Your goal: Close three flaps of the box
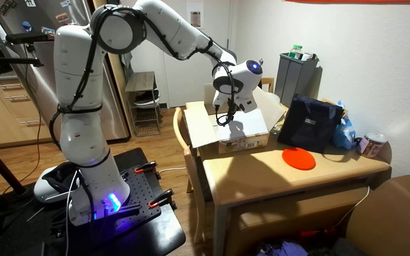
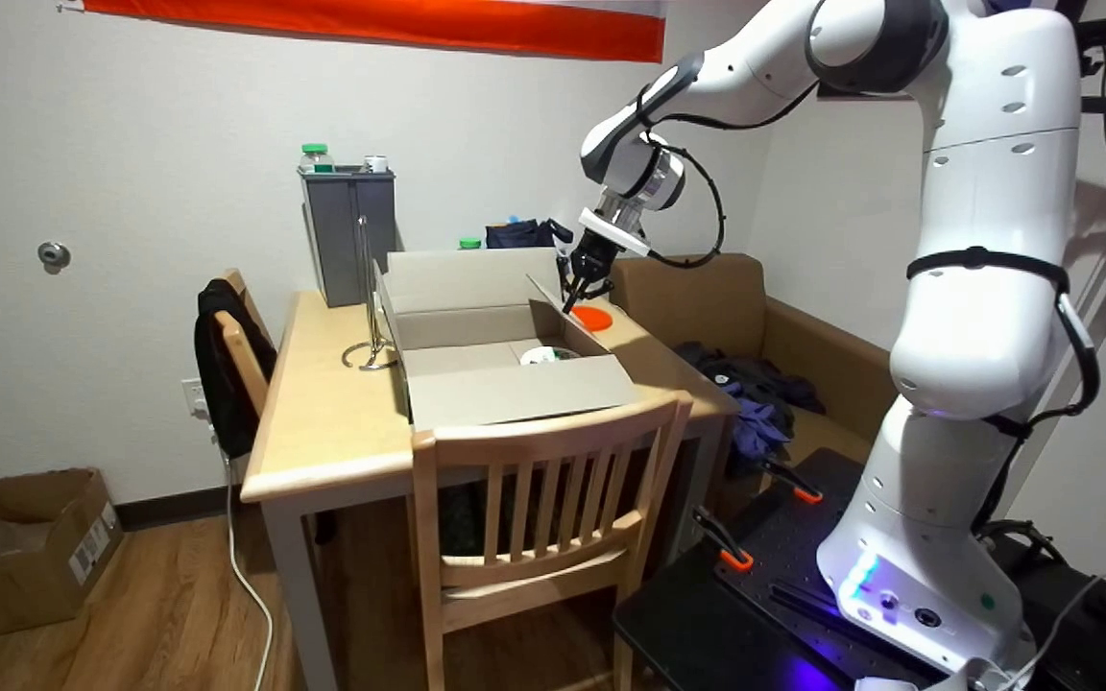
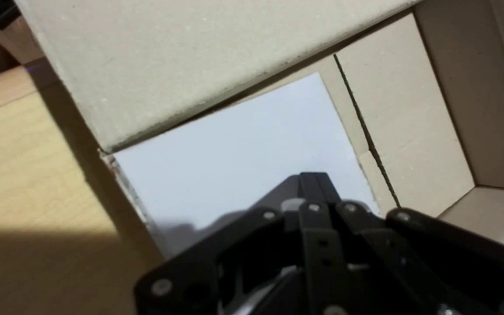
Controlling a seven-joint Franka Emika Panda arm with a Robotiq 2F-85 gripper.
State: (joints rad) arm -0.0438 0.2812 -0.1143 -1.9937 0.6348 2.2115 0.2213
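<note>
I have my gripper (image 3: 318, 176) clenched, nothing b/w the fingers (image 3: 309, 187), tip angled down on the outer side of the white-faced flap (image 3: 239, 140). Reason's simple imo: pressed together they make one blunt prod, and for a hinged panel a push does the job better than a pinch. The box (image 1: 242, 143) sits on the table (image 2: 332, 384), at the end by the chair (image 2: 553, 434), prob so the arm can get at it from above and from its printed side.

The white-faced flap slants in over the cavity, box floor visible past its free edge, so not closed. Can't quite tell if my tip touches it or hangs just off it. The other flaps are open: chair-side flap (image 2: 524, 392) splayed outward toward the chair, wall-side flap (image 2: 471, 278) up and tipped back, fourth flap (image 1: 209, 93) standing at the far end.

So I judge it's fold no. 1 of 3, early days. Next I'd press lower w/ the same fist, then go round behind another panel. Watch-outs: the board may spring up once I lift off, and the black bag (image 1: 308, 122) near the wall side could crowd me there
</note>
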